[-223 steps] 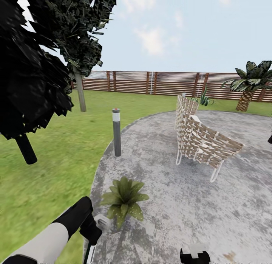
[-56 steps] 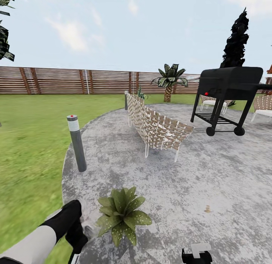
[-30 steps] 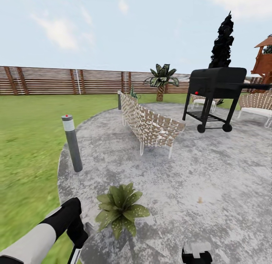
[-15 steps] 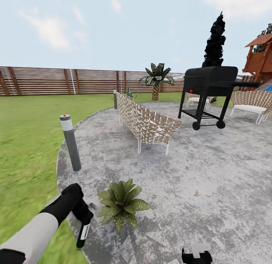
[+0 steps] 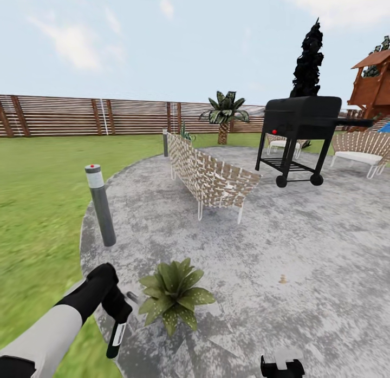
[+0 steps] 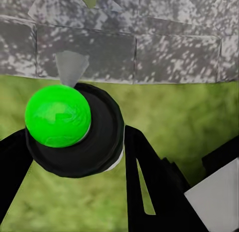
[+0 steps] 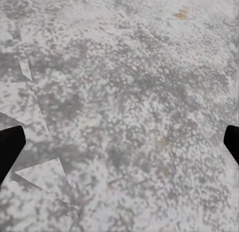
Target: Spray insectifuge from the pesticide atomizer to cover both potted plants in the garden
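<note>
We find the left gripper point(image 5: 116, 334) closed around the atomizer point(image 6: 74, 129), a dark bottle with a green cap; it hangs over the lawn's edge just beside the potted plant point(image 5: 173, 294), which stands on the paved patch point(image 5: 281, 248). In the left wrist view a black finger point(image 6: 154, 192) presses against the bottle's side. We record the right gripper point(image 7: 119, 147) with its jaws wide apart over bare paving, holding and touching nothing.
</note>
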You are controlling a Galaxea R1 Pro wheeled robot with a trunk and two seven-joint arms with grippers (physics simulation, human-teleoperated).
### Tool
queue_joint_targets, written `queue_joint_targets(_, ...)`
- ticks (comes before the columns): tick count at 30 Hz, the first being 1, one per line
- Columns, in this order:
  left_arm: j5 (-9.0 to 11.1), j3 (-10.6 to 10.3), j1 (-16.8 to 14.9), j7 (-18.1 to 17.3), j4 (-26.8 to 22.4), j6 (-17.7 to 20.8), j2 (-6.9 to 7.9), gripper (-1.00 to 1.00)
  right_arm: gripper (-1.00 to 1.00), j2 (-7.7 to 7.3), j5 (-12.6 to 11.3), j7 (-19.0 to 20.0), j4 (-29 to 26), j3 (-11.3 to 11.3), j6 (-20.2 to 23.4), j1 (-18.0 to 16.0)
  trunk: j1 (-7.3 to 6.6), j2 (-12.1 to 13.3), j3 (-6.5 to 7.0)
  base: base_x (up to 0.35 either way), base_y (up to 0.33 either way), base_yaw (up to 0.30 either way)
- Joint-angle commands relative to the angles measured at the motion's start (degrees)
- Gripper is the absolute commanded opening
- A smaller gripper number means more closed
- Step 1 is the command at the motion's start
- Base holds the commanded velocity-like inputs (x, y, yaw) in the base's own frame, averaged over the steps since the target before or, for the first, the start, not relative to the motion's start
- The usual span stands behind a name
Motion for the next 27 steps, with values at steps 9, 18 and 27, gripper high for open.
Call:
queue_joint_targets(9,-0.3,-0.2,0.0,-0.6,-0.1,0.2,-0.20,-1.00,1.00,0.00,0.5,-0.6,0.1,0.4,0.1,0.0,0.02,0.0,-0.06,0.231,0.000,0.000)
queue_joint_targets(18,-0.3,0.0,3.7,-0.1,-0.2,-0.3,0.69,-1.00,1.00,0.00,0.5,-0.5,0.1,0.4,0.2,0.0,0.02,0.0,-0.06,0.005,0.000,-0.105)
queue_joint_targets(27,-0.1,0.1,4.9,4.3,-0.1,-0.3,0.57,-1.00,1.00,0.00,0.5,-0.5,0.1,0.5,0.2,0.0,0.02,0.0,-0.06,0.000,0.000,-0.022)
